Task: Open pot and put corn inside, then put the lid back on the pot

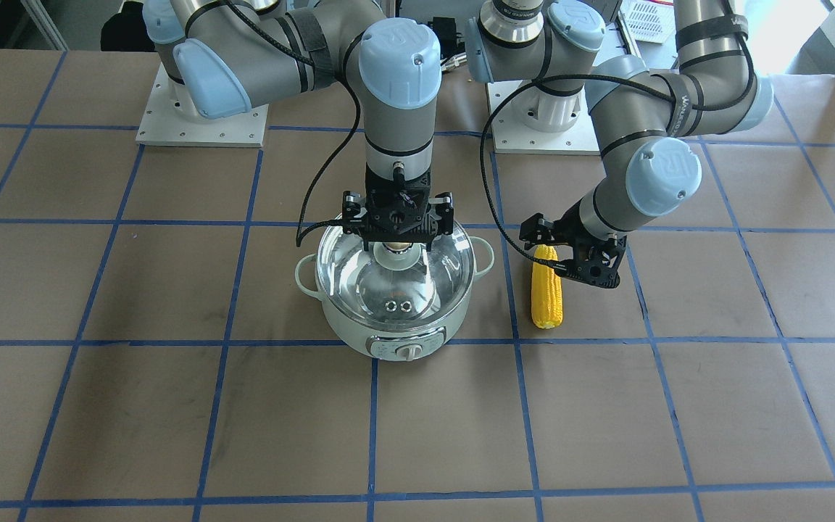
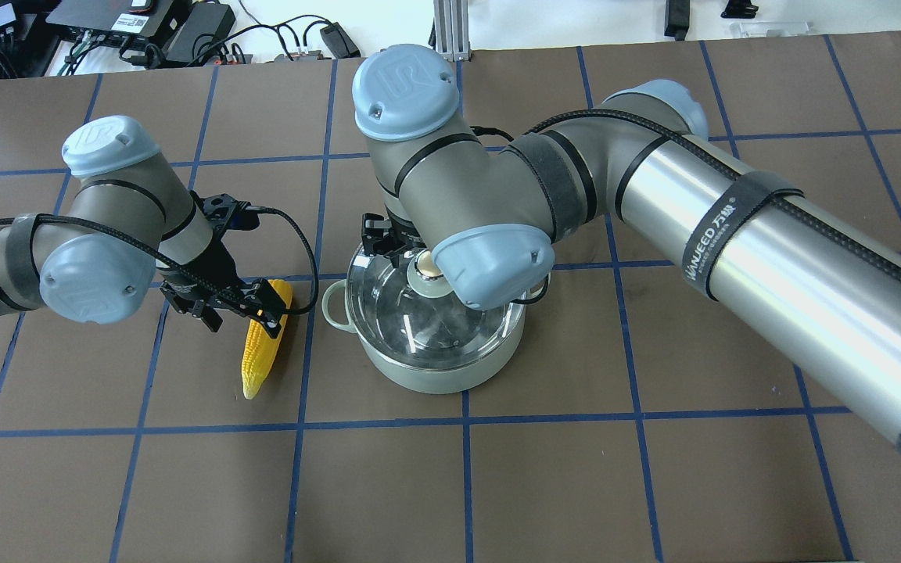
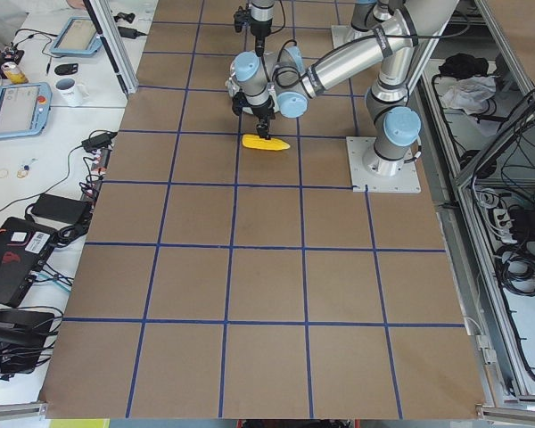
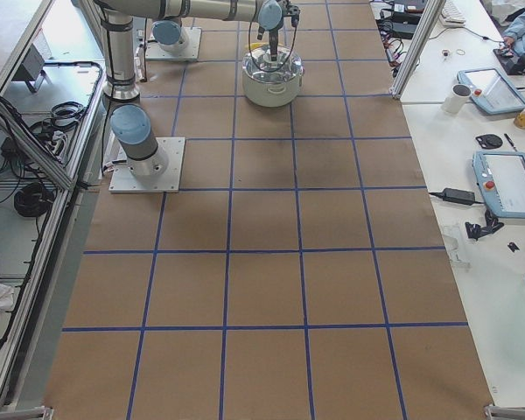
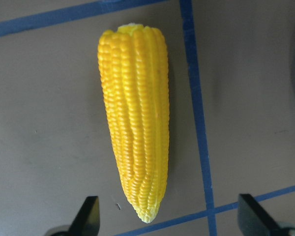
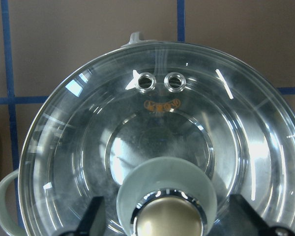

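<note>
Pale mint-green pot (image 1: 417, 335) stands upright, closed; its clear domed lid (image 1: 349, 272) sits on the rim, vent holes toward the dial; seen from overhead, yellow corn (image 1: 546, 293) lies flat at the pot's nine o'clock, apart, tip toward six.

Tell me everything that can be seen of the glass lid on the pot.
The lid is a round dome of clear glass with bright reflections. At its centre a pale green base carries a beige ball knob. Near the rim are two metal-ringed vent holes, with a small orange mark beside them. It sits level on the mint-green pot. The right gripper is open above it, its fingers either side of the knob, apparently not touching.
</note>
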`<state>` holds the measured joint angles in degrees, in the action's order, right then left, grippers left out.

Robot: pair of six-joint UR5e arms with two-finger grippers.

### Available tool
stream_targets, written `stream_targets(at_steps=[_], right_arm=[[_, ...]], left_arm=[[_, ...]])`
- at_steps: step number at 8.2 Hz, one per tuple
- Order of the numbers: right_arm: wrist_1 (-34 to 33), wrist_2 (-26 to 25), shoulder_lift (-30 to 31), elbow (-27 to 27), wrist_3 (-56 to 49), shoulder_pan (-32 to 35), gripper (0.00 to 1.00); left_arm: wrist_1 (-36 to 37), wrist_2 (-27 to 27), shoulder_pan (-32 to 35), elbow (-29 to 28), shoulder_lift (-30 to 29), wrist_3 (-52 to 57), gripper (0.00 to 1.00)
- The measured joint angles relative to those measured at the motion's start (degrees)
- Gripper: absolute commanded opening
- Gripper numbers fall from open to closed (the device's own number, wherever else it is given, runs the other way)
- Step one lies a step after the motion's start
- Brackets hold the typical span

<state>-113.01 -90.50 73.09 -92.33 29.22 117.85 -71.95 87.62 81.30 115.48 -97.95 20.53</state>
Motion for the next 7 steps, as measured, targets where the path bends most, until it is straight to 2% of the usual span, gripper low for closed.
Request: stream_targets(at_steps=[1, 2, 4, 5, 7], right_arm=[[-0.1, 0.3, -0.1, -0.1, 0.1, 0.0, 0.50], [-0.1, 0.5, -0.2, -0.1, 0.2, 0.0, 0.34], [0.0, 0.6, -0.3, -0.1, 0.1, 0.0, 0.17], [-0.1, 0.6, -0.3, 0.0, -0.2, 0.0, 0.13], [0.0, 0.5, 0.0, 1.0, -0.8, 0.0, 0.12]], left_arm=[[1.7, 0.0, 0.0, 0.2, -1.6, 1.0, 1.00], [3.3, -0.1, -0.1, 0.3, -3.0, 2.4, 1.00], [5.6, -0.1, -0.1, 0.4, -5.3, 4.0, 0.99], [6.2, -0.1, -0.2, 0.5, -6.2, 4.3, 0.94], [6.7, -0.1, -0.2, 0.8, -7.3, 4.4, 0.94]])
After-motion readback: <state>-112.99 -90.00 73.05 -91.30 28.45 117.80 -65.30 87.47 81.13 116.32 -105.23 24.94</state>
